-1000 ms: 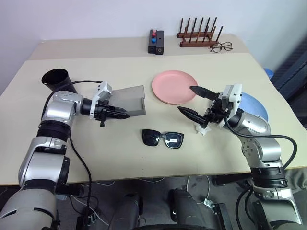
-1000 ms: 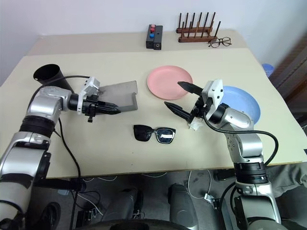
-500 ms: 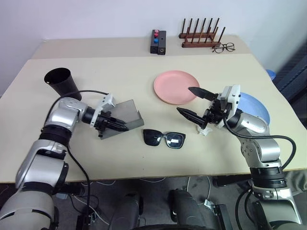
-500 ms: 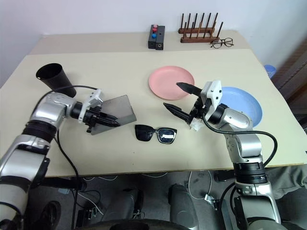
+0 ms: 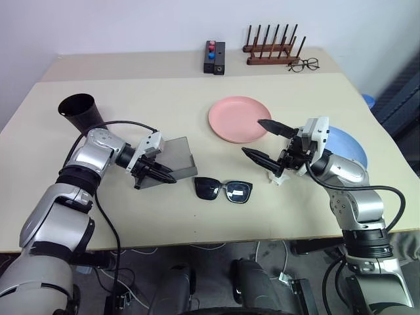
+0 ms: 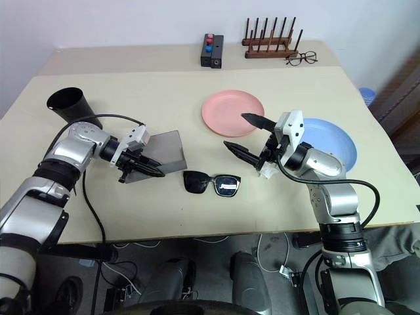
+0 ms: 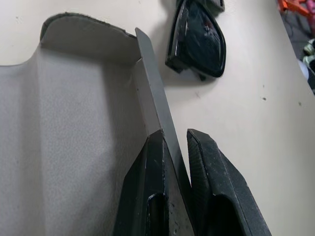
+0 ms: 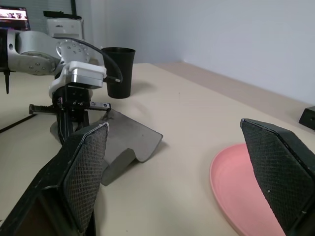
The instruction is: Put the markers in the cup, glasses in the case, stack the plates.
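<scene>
The case lies open left of the glasses, the left gripper clamped on its wall, presumably steadying it; right gripper gapes empty.

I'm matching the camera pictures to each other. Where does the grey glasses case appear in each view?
Left eye: case left of centre, pinched by left tool.
Right eye: left of centre.
Left wrist: fills the left side.
Right wrist: lower left.
Shared landmark: black cup, not in the left wrist view.
</scene>
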`<state>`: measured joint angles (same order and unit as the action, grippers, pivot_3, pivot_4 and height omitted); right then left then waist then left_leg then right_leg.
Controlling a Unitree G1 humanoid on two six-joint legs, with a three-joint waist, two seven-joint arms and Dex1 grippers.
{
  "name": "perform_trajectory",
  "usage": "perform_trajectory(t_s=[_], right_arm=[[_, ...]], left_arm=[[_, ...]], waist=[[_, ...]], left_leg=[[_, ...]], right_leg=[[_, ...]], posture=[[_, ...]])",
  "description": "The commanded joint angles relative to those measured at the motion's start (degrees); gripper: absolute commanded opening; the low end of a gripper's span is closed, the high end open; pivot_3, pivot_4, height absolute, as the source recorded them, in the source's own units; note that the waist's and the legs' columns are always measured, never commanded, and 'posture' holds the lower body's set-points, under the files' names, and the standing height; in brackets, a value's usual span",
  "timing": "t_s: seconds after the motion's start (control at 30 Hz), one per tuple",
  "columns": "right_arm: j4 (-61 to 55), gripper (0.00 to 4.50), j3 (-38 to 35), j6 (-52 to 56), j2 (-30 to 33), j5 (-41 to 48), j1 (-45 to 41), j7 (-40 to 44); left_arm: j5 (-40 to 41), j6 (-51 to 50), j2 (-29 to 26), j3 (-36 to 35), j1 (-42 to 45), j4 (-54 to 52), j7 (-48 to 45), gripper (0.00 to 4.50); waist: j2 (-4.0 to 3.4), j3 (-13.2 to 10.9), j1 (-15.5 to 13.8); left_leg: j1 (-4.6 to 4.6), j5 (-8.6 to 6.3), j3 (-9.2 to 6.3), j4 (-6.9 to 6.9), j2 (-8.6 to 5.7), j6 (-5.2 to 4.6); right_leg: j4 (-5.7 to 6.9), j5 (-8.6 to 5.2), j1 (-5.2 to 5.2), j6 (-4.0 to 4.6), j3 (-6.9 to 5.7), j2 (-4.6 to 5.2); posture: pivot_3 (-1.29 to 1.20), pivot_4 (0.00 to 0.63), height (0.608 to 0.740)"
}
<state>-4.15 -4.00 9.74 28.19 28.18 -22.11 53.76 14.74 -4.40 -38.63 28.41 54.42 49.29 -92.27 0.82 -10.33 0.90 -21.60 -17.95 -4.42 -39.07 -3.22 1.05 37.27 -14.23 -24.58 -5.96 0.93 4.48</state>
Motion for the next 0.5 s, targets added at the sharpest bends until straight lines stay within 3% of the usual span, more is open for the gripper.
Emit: perform_trajectory(t_s=[0.03,0.5], right_arm=[[-2.2,4.38,-0.7,-0.3,0.5,0.2,0.1,-0.1],[-3.3,4.38,-0.8,1.0,1.1,0.6,0.5,-0.5]], left_arm=[[1.2,2.7,-1.1,2.5,3.0,2.5,-0.2,0.60],[10.5,14.4,-4.1,18.8,8.0,2.2,-0.2,0.60]], waist=[[0.00,0.0,0.0],[0.00,0.0,0.0]], left_leg=[[0.00,0.00,0.00,0.00,0.00,0.00],[-0.02,-0.02,0.00,-0.02,-0.01,-0.03]], right_leg=[[0.00,0.00,0.00,0.00,0.00,0.00],[0.00,-0.01,0.00,-0.01,0.00,0.00]], posture=[[0.00,0.150,0.740],[0.00,0.150,0.740]])
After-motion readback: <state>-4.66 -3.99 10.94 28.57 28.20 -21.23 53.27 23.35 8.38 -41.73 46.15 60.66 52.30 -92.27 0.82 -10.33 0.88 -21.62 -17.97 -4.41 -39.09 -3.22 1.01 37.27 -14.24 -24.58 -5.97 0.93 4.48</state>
